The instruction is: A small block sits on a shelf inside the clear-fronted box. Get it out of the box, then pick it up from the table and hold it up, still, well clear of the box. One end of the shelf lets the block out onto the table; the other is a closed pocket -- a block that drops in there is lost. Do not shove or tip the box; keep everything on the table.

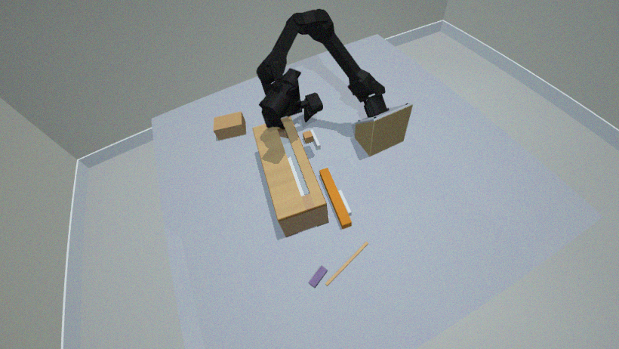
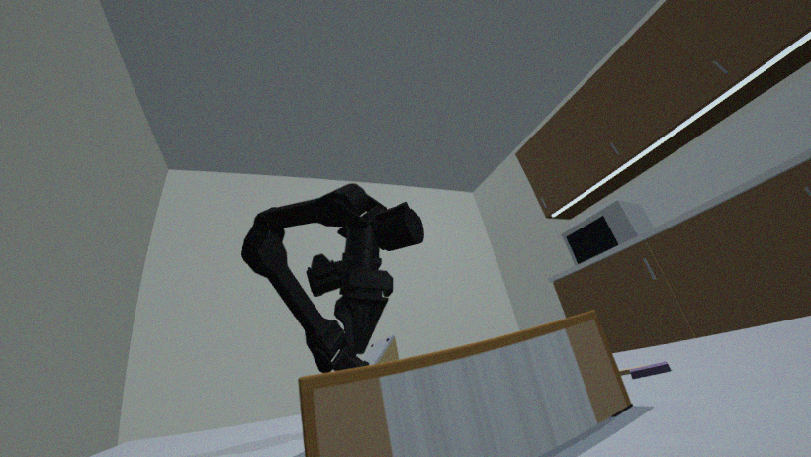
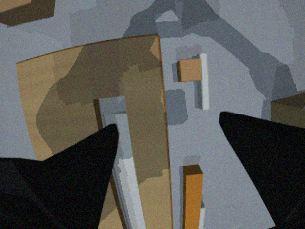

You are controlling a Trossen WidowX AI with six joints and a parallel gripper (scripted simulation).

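A small tan block [image 1: 307, 137] [image 3: 189, 70] appears to lie on the table just outside the box, beside a short white strip [image 1: 316, 139] [image 3: 205, 82]. The wooden box [image 1: 281, 186] [image 2: 346, 419] [image 3: 45, 85] stands upright, with a long slot in its top and a clear front panel. My gripper [image 1: 281, 121] [image 3: 168, 123] is open and empty, pointing down over the arm-side end of the box. In the wrist view one finger is above the slot and the other is beyond the box's side. The fingertips are mostly hidden in the top and exterior views.
An orange bar [image 1: 335, 197] [image 3: 193, 199] lies along the box, a white piece [image 1: 345, 202] beside it. A wooden block [image 1: 229, 125] [image 3: 30, 12] stands on the other side. A tan panelled object [image 1: 389, 130] stands by the arm's base. A purple block [image 1: 318, 276] [image 2: 650, 370] and thin stick [image 1: 346, 264] lie farther off.
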